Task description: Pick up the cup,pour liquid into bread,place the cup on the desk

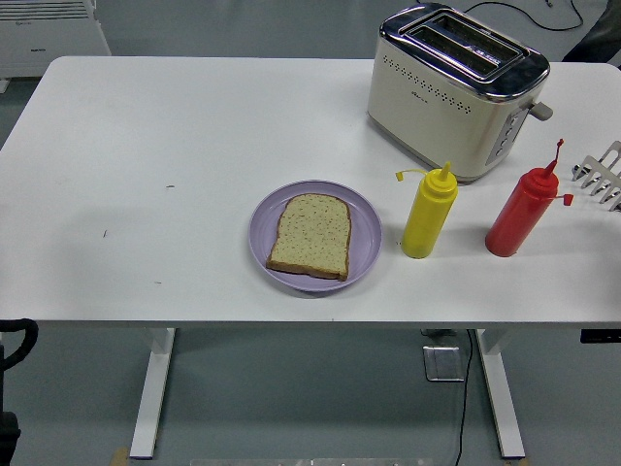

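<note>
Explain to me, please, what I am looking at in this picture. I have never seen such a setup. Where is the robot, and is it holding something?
This is one picture from a camera high on a humanoid robot's head, looking down over a white table. The robot's two hands are not visible; only a dark part shows at the lower left edge, below the table, and I cannot tell what it is. So nothing is held now.

On the table lies a purple plate with one slice of bread on it. To its right stand a yellow squeeze bottle and a red squeeze bottle, both upright. Behind them sits a cream toaster. A white rack shows at the right edge.
</note>
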Robot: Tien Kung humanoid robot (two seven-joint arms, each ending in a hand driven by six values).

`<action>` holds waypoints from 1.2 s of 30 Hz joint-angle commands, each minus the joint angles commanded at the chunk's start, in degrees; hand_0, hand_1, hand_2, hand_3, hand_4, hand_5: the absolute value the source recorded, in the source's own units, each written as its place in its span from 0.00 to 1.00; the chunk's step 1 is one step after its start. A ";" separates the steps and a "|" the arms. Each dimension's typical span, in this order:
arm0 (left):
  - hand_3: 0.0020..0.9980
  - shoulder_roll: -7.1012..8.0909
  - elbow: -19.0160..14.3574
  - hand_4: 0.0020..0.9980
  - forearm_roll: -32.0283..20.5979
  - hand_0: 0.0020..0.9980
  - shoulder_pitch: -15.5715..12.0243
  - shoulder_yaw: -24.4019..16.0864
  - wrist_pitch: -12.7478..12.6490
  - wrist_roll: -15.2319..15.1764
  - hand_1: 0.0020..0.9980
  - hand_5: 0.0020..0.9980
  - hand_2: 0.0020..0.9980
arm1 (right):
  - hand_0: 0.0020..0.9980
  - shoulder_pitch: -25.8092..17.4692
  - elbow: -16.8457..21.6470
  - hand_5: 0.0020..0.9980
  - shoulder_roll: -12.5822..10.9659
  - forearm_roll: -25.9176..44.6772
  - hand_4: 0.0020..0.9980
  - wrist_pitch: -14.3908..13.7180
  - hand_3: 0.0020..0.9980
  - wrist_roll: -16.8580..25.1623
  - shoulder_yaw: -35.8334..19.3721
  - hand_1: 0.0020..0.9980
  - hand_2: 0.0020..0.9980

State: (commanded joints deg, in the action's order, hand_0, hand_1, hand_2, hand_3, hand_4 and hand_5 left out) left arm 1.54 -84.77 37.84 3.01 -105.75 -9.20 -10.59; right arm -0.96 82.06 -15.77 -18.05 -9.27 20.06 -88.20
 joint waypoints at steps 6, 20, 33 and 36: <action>0.67 -0.06 -0.01 0.64 0.00 0.72 0.03 0.00 0.00 0.00 0.74 1.00 0.73 | 0.79 0.06 0.02 0.40 0.01 -0.30 0.62 -0.05 0.81 0.16 0.05 0.75 0.77; 0.67 -0.04 0.02 0.64 0.02 0.72 0.14 -0.08 -0.01 0.07 0.74 1.00 0.73 | 0.79 0.14 0.32 0.39 0.07 -0.88 0.62 0.10 0.81 0.45 0.02 0.75 0.77; 0.67 -0.04 0.02 0.64 0.02 0.72 0.08 0.04 -0.01 0.05 0.74 1.00 0.73 | 0.79 0.01 0.20 0.39 0.04 -0.64 0.63 -0.02 0.81 0.59 -0.16 0.75 0.78; 0.66 -0.03 0.07 0.64 0.03 0.72 0.09 0.12 -0.02 0.08 0.74 1.00 0.73 | 0.79 0.02 0.17 0.38 0.10 -0.61 0.63 -0.04 0.81 0.60 -0.18 0.75 0.78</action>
State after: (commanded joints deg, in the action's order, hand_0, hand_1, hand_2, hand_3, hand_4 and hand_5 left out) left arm 1.51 -84.70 37.87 3.10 -105.63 -9.23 -10.51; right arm -0.93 82.23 -15.68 -18.66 -9.31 20.67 -88.38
